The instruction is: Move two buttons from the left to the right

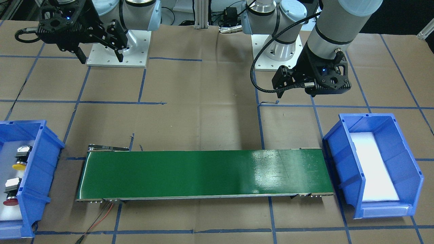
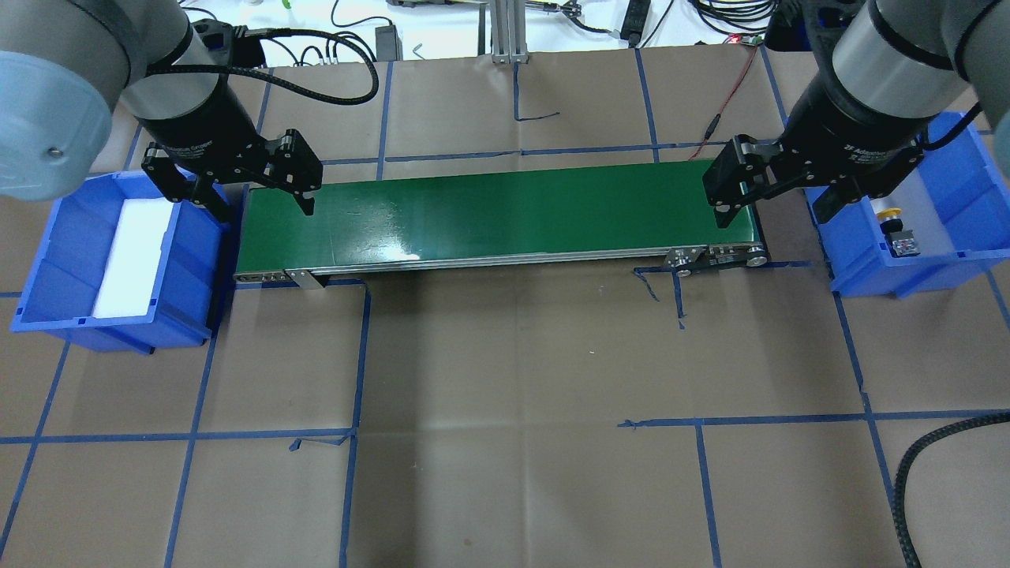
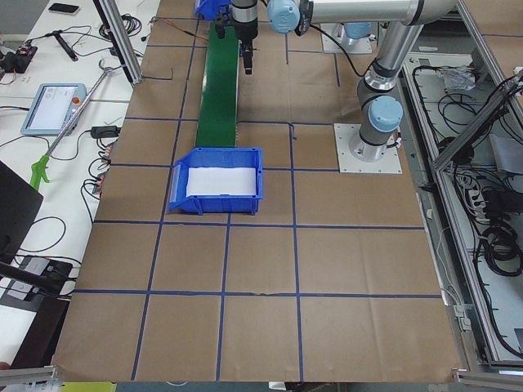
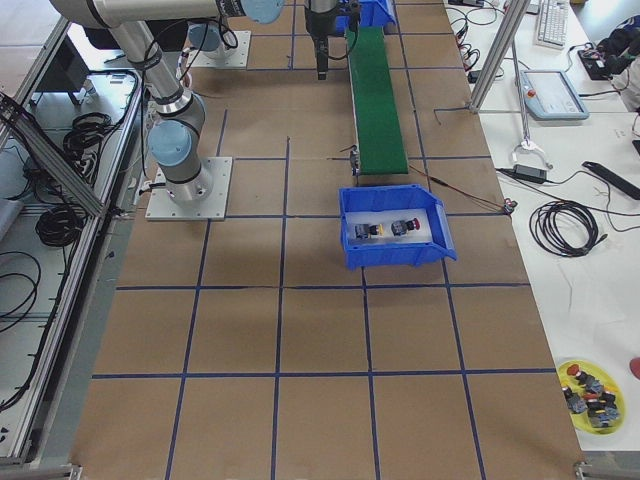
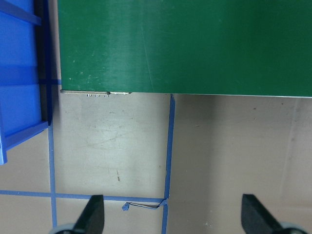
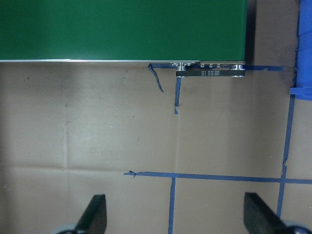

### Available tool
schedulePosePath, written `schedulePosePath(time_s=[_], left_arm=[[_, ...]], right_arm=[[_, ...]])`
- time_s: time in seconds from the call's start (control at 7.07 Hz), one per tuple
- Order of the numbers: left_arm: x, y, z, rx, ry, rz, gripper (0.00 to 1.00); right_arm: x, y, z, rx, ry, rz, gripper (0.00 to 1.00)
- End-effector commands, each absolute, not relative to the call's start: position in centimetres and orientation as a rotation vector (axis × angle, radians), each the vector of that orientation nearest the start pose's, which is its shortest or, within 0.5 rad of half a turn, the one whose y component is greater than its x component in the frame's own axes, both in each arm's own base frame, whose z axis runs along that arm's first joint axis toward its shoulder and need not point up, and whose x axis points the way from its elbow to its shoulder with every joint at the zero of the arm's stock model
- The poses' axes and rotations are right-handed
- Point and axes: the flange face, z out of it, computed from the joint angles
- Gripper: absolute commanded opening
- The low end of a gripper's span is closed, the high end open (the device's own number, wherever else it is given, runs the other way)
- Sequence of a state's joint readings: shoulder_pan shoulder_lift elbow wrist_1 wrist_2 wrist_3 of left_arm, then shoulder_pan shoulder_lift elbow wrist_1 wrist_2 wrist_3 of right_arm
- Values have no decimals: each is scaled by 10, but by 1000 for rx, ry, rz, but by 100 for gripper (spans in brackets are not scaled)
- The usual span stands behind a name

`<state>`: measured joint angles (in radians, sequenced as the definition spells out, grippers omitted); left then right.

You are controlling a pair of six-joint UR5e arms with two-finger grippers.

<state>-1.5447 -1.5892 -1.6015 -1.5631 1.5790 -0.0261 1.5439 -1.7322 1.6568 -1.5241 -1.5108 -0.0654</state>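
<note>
Buttons are counted as two in the front-facing view. A yellow-capped button (image 1: 21,158) and a red-capped button (image 1: 12,193) are laid on their sides, apart from each other, in the right bin (image 1: 34,159). Both are found ahead of and outward from the right pincer (image 1: 101,58), well apart from it. Its fingers are spread and nothing is gripped. One green belt (image 1: 203,173) is stretched between that bin and the left bin (image 1: 334,149), so two blue bins are counted on the bench (image 1: 203,112).

In the overhead view the left pincer (image 2: 266,209) is also seen spread and empty, near the left bin. Only the yellow-capped button is seen, outward of the right pincer. The red-capped one is hidden by the right arm, and the bin's wall is set between pincer and button.

From the left end, a white liner (image 3: 216,180) is seen in the left bin, nearer than both pincers.

From the right end, both buttons are seen side by side in the right bin.

In the left wrist view, two spread fingertips (image 5: 95,214) are shown over the bench, with the belt's edge ahead.

In the right wrist view, two spread fingertips (image 6: 96,214) are shown likewise, with the belt's end ahead and a sliver of the right bin outward.
</note>
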Motion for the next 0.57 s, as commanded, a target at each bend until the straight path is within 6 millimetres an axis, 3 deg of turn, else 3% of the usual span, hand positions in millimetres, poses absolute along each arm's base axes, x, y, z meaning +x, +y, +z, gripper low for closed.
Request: schedulePosePath(time_s=[0.0, 0.14, 0.28, 0.42], left_arm=[[-120, -498, 465, -81, 3132, 65, 100], [-120, -498, 465, -81, 3132, 65, 100], [-120, -498, 465, -81, 3132, 65, 100], [-120, -498, 465, -81, 3132, 65, 100]], right_arm=[[129, -443, 522, -56, 3081, -70, 100], [130, -460, 528, -59, 3081, -68, 100], [131, -464, 526, -54, 3073, -54, 100], [145, -460, 526, -54, 3078, -52, 100]])
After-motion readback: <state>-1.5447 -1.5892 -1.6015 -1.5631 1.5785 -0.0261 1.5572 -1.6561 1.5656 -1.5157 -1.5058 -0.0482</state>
